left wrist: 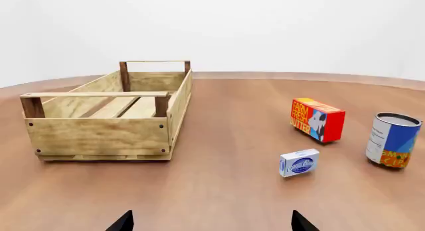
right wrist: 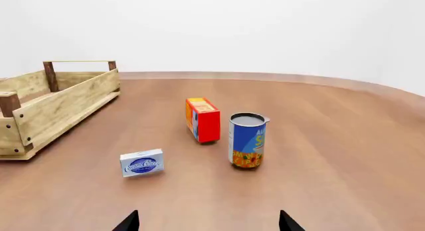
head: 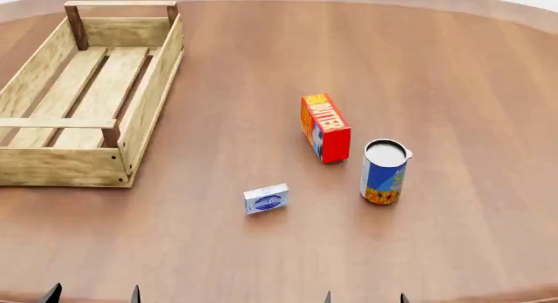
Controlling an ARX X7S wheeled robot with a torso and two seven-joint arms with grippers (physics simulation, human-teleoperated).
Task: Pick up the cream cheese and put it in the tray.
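Observation:
The cream cheese (head: 266, 199) is a small white-and-blue box lying on the brown table, also seen in the left wrist view (left wrist: 299, 163) and the right wrist view (right wrist: 141, 163). The tray (head: 144, 97), a light-wood slatted crate with dark corner posts, stands at the far left with nothing in it (left wrist: 99, 136) (right wrist: 63, 104). My left gripper (head: 93, 294) and right gripper (head: 364, 298) sit at the near table edge, both open and holding nothing. Only their dark fingertips (left wrist: 123, 222) (right wrist: 287, 222) show, well short of the cream cheese.
A red-orange butter box (head: 325, 127) stands upright beyond the cream cheese. A blue-and-orange can (head: 383, 172) stands to its right, near the butter box. Bare table lies between the cream cheese and the tray. The table's curved far edge (left wrist: 299, 75) meets a white wall.

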